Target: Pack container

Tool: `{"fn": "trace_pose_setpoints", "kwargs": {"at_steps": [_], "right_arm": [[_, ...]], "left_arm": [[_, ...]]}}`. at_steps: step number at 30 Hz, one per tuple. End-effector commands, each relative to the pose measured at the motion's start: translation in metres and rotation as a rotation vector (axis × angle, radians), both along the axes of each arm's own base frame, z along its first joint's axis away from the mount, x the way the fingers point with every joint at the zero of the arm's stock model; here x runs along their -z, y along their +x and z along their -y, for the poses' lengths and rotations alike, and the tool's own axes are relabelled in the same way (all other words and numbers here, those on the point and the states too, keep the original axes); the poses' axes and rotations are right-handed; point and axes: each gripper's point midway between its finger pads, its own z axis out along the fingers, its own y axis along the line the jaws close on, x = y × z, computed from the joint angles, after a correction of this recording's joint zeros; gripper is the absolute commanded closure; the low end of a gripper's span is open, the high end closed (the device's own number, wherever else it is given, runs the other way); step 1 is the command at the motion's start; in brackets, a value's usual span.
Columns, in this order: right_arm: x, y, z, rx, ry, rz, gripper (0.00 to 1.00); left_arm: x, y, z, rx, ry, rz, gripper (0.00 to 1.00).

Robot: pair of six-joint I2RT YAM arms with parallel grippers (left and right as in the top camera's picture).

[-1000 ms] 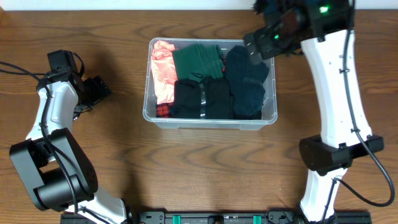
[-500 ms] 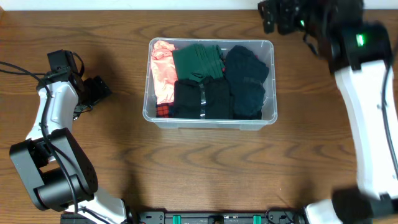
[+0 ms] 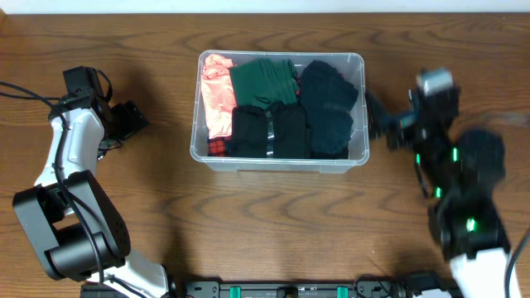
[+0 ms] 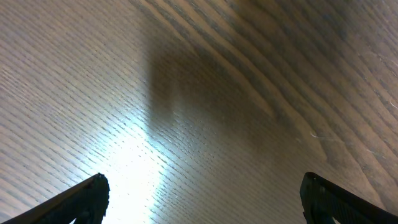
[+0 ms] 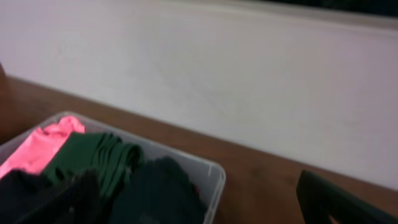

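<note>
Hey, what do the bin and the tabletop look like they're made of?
The container looks like clear, glossy plastic: the clothes show through its walls. The table appears to be wood or wood-look laminate, judging by brown grain lines and a soft sheen.
</note>
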Motion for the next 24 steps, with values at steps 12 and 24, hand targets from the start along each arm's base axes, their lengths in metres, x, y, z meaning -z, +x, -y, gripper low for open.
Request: {"fn": "trace_pose_setpoints", "kwargs": {"at_steps": [12, 24], "right_arm": [[0.110, -0.065, 0.049, 0.152, 0.062, 0.036, 0.01], [0.144, -0.074, 0.051, 0.163, 0.062, 0.045, 0.01]], "left_arm": [[0.004, -0.003, 0.000, -0.011, -0.005, -0.012, 0.02], [0.004, -0.003, 0.000, -0.011, -0.005, -0.012, 0.02]]}}
